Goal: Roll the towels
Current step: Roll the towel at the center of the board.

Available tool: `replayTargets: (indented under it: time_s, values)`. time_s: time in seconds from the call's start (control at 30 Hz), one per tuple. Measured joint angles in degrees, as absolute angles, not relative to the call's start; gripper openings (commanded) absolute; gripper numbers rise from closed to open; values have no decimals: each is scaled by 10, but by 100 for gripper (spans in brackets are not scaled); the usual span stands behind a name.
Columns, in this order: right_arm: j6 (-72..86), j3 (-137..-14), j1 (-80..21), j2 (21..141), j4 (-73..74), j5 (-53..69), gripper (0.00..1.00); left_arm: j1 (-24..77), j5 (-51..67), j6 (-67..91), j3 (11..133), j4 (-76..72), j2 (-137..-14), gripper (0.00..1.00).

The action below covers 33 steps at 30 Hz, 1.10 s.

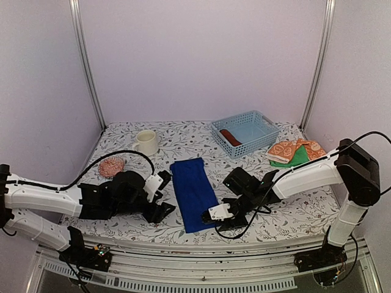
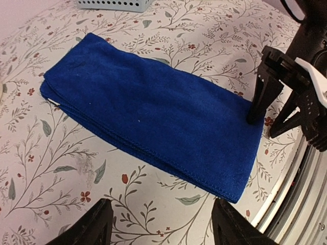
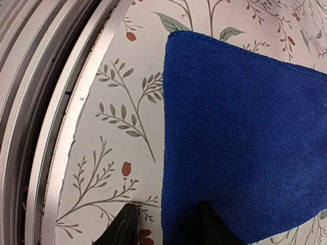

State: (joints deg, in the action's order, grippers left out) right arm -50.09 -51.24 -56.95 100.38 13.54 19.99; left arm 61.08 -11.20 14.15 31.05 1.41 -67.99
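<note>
A royal-blue towel (image 1: 193, 192) lies flat and folded long on the table, one end at the front edge. My left gripper (image 1: 162, 211) is open and empty just left of its near end. In the left wrist view the towel (image 2: 148, 109) lies ahead of my wide-spread fingers (image 2: 97, 224). My right gripper (image 1: 212, 215) is open at the towel's near right corner. In the right wrist view one finger (image 3: 122, 227) is on the table and the other rests over the towel (image 3: 245, 138), straddling its edge. A rust-brown towel (image 1: 231, 137) lies rolled in the basket. Orange patterned and green towels (image 1: 293, 152) lie at the right.
A pale blue lattice basket (image 1: 259, 122) stands at the back right. A cream mug (image 1: 146, 141) stands at the back left, with a small orange-patterned bundle (image 1: 112, 166) in front of it. The table's metal front rail (image 3: 56, 102) runs close to both grippers.
</note>
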Motion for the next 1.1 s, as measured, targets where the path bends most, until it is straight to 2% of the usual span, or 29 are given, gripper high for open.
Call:
replayTargets:
  time_s: [0.23,0.4,0.53,0.8,1.1]
  values:
    - [-491,-533,-569,1025,134,200,13,653,-99,110,302,-19,-695,69]
    - [-484,-560,-566,1041,154,208,5,689,-95,76,278,-58,-725,67]
    - [-473,-596,-547,1063,204,255,4,714,-98,50,275,-81,-751,65]
    - [-456,-693,-497,1142,338,388,3,757,-108,-11,281,-140,-821,53]
    - [-450,-754,-460,1199,434,483,3,769,-137,-78,324,-220,-939,52]
